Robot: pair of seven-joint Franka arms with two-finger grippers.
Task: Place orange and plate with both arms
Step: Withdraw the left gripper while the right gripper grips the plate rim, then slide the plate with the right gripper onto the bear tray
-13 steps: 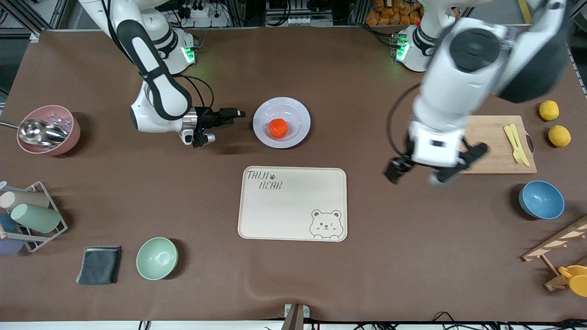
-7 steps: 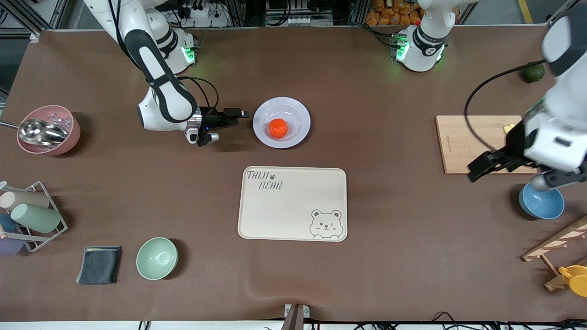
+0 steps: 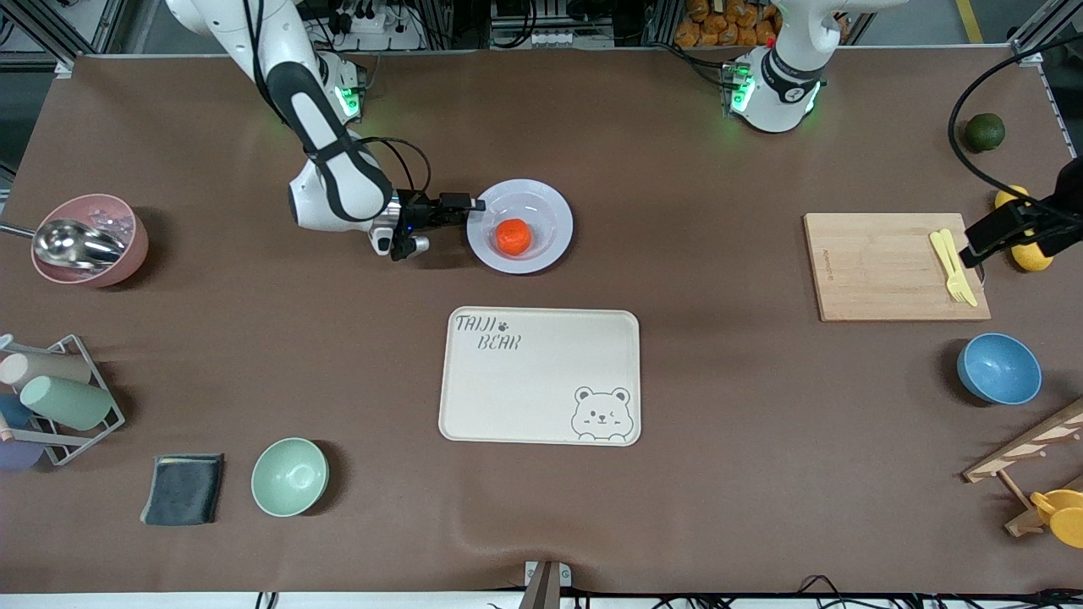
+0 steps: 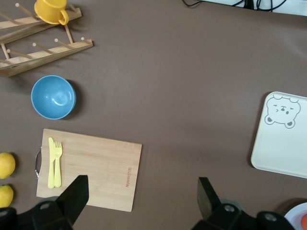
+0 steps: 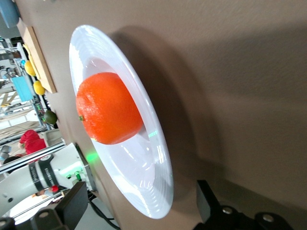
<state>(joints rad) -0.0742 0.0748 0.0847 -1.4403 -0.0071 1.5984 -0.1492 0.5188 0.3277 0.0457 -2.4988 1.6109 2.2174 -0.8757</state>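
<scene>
The orange [image 3: 513, 236] lies in the middle of the pale plate [image 3: 554, 207], which sits on the table farther from the front camera than the bear tray. My right gripper [image 3: 465, 208] is low at the plate's rim on the side toward the right arm's end of the table. It is open. In the right wrist view the plate's rim [image 5: 144, 163] reaches in between the fingers of the right gripper [image 5: 141, 211], and the orange [image 5: 109, 108] sits farther in. My left gripper [image 3: 1015, 230] is open and empty, up over the lemons beside the cutting board; its own view [image 4: 141, 201] shows table below.
The cream bear tray [image 3: 539, 375] lies mid-table. A cutting board [image 3: 880, 266] with yellow cutlery [image 3: 952, 266], lemons [image 3: 1034, 254], a green fruit [image 3: 985, 131] and a blue bowl [image 3: 998, 368] are at the left arm's end. A green bowl [image 3: 289, 476], cloth [image 3: 183, 489], cup rack [image 3: 51, 397] and pink bowl [image 3: 89, 241] are at the right arm's end.
My right gripper has moved along the table up to the plate's rim. My left arm has swung away from the table's middle, past the cutting board, to over the lemons.
</scene>
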